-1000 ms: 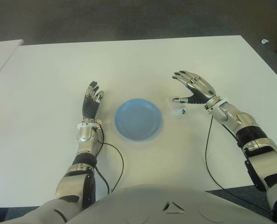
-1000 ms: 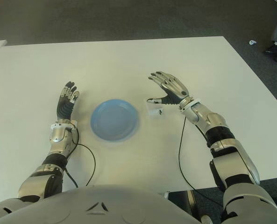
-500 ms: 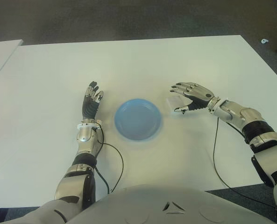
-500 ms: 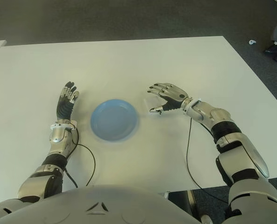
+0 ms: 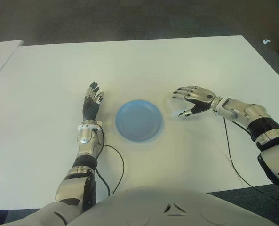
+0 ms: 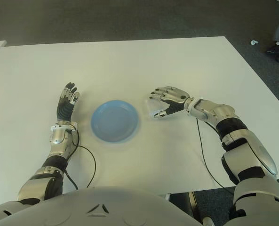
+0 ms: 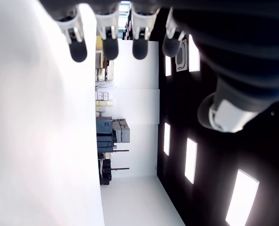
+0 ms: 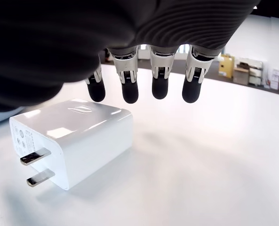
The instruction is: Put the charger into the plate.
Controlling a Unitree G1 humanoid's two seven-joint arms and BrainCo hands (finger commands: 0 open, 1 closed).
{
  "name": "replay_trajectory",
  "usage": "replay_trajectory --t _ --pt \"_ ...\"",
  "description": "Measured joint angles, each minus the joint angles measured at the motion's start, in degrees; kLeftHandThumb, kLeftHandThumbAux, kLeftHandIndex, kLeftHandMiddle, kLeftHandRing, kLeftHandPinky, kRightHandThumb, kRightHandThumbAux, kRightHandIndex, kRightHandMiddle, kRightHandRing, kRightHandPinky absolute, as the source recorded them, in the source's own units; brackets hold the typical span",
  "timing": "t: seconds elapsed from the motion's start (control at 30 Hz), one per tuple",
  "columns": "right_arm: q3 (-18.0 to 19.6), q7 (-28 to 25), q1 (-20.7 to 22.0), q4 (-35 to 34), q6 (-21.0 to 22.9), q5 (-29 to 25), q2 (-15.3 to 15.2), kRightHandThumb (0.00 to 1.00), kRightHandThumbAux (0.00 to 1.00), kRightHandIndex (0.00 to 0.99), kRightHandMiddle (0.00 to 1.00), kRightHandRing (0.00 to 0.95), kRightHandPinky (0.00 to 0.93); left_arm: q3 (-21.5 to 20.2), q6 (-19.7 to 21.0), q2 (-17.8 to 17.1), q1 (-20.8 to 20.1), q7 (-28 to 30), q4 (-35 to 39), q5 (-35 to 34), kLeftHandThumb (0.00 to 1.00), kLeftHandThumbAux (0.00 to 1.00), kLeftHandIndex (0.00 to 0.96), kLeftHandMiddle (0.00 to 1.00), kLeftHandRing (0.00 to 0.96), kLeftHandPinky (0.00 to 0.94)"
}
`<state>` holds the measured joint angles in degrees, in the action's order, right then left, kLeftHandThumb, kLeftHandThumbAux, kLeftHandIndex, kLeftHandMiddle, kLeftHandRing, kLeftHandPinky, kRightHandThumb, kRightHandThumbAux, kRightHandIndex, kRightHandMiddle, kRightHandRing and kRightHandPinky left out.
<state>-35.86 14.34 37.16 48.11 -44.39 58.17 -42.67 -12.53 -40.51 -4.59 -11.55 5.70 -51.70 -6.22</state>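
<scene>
Fingers of the right hand arch over the charger, tips hanging just past its far edge. They are partly curled but hold nothing; no finger visibly touches the white body in the wrist view. The thumb is not visible there.

Charger: lies on the white tabletop, just right of the blue plate and outside its rim. In the eye views most of it shows between the thumb and fingers.

Orientation: rests on a broad face. Two flat prongs stick out level with the tabletop from one end face. Long axis, judged from the wrist view, runs from the prong end to the opposite end, roughly across the line of the fingers. Which way the prongs point relative to the plate I cannot tell.

Left hand: idle, left of the plate, fingers straight and relaxed, nothing in it.

Step in hand, by my reading: moving in to grasp. To do it well:
- lower the fingers so the tips drop behind the far side of the body;
- bring the thumb against the near side, pinching across the short width;
- keep clear of the prongs;
- close slowly, since the smooth body may slide toward the plate.
</scene>
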Motion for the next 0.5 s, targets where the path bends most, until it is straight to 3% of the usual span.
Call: replay_trajectory --t 0.5 --pt "-2.20 3.04 1.04 1.01 -0.62 1.31 -0.36 0.282 0.145 0.000 0.000 0.000 0.000 0.00 0.28 -0.01 0.46 0.00 0.64 -0.02 0.000 0.523 0.000 0.075 0.080 0.109"
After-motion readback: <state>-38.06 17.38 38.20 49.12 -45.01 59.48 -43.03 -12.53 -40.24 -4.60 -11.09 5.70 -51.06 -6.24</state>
